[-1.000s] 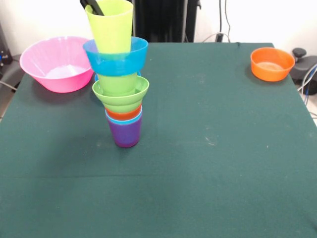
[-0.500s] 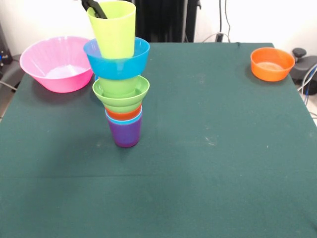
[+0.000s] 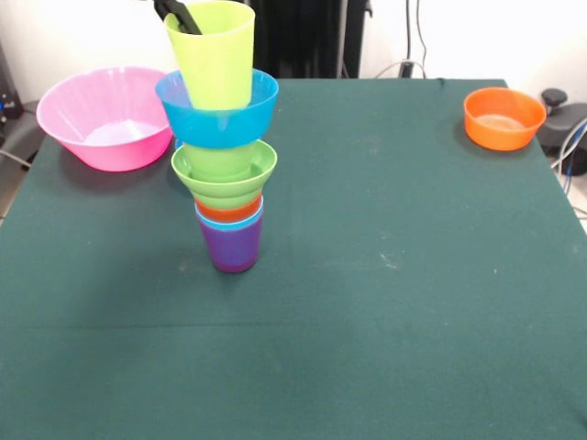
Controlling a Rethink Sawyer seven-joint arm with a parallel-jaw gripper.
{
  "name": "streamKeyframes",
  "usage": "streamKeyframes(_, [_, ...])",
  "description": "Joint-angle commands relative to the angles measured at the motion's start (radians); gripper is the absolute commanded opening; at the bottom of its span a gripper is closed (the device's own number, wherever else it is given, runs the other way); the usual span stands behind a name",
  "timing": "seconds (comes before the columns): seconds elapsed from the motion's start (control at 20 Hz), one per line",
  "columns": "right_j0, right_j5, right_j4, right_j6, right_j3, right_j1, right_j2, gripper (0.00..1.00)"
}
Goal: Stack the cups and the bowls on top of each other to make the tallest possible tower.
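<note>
Reaching from the top edge, the gripper (image 3: 177, 13) dips into the yellow-green cup (image 3: 214, 55) atop the tower (image 3: 224, 165), left of centre; finger state unclear.

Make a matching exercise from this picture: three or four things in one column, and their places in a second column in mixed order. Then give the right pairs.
Things:
1. purple cup
2. yellow-green cup
3. pink bowl
4. orange bowl

Places:
A. top of the tower
B. alone near the table's right far corner
C. bottom of the tower
D. at the table's left far edge

Pairs: 1-C, 2-A, 3-D, 4-B
</note>
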Motion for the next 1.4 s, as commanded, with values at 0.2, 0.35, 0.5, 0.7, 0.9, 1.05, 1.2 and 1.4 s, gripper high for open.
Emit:
streamKeyframes(0.2, [0.036, -0.063, -0.045, -0.134, 0.054, 0.016, 0.014, 0.0])
streamKeyframes(0.35, [0.043, -0.055, -0.059, -0.141, 0.034, 0.025, 0.008, 0.0])
streamKeyframes(0.5, [0.043, -0.063, -0.072, -0.146, 0.035, 0.028, 0.005, 0.0])
streamKeyframes(0.7, [0.041, -0.091, -0.094, -0.15, 0.047, 0.031, -0.001, 0.0])
streamKeyframes(0.9, [0.038, -0.112, -0.113, -0.158, 0.048, 0.039, -0.007, 0.0])
streamKeyframes(1.05, [0.034, -0.129, -0.127, -0.165, 0.052, 0.045, -0.01, 0.0])
streamKeyframes(1.2, [0.033, -0.147, -0.129, -0.155, 0.057, 0.044, -0.007, 0.0])
streamKeyframes(1.4, [0.048, -0.149, -0.135, -0.15, 0.017, 0.06, -0.006, 0.0])
